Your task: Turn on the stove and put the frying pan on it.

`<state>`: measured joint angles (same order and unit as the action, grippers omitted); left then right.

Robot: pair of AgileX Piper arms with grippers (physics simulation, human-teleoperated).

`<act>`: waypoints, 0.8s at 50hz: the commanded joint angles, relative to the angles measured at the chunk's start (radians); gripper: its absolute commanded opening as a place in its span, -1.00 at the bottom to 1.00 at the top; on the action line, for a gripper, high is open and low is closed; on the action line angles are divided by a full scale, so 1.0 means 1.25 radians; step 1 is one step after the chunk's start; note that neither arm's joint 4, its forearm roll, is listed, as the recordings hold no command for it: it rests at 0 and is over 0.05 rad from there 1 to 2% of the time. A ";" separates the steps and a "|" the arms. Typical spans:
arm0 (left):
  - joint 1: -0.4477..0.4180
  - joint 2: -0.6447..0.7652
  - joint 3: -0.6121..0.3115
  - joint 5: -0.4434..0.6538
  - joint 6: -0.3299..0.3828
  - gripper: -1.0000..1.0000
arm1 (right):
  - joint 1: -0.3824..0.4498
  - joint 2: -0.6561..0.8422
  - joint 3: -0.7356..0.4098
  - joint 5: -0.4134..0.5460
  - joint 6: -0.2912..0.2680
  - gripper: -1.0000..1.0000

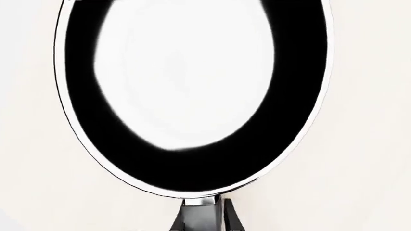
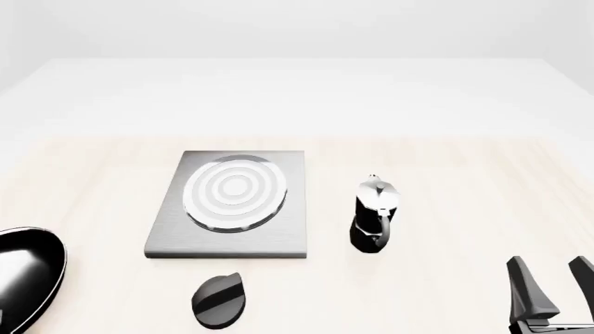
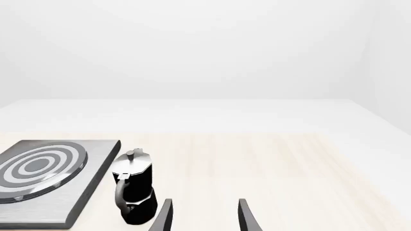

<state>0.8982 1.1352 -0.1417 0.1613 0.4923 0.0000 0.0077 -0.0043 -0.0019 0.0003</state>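
Pale counter (image 2: 446,174) held stove (image 2: 229,205) centre, knob (image 2: 220,300) before it, long axis running away-right. Pan (image 2: 28,275) at near-left edge, handle toward left arm. Right gripper (image 2: 551,285) low, jaws apart; left jaws' state unclear.

- The right gripper (image 2: 549,289) shows in the front view as two slim, glossy black fingers (image 2: 525,287), blade-like and tapering toward their tips, with pale highlights along their edges.
- Below those fingers sits a dark block with a small lighter grey patch at its top.
- From the right wrist view the right gripper (image 3: 204,215) appears as two thin black prongs with narrow grey-white sheen along the inner edges.
- In the left wrist view the left gripper (image 1: 204,216) is mostly cut off; a black, wedge-shaped piece with a silvery-grey face is visible.
- No cables, screws or markings can be made out.
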 commanded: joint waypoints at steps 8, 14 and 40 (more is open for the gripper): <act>-0.009 -0.013 0.004 0.008 -0.021 -1.00 | 0.000 0.000 0.000 0.000 0.000 1.00; -0.035 -0.083 -0.012 0.079 -0.046 -1.00 | 0.000 0.000 0.000 0.000 0.000 1.00; -0.119 -0.309 -0.147 0.330 -0.114 -1.00 | 0.000 0.000 0.000 0.000 0.000 1.00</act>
<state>0.7825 0.8429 -0.2496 0.4784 0.3668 0.0000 0.0077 -0.0043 -0.0019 0.0003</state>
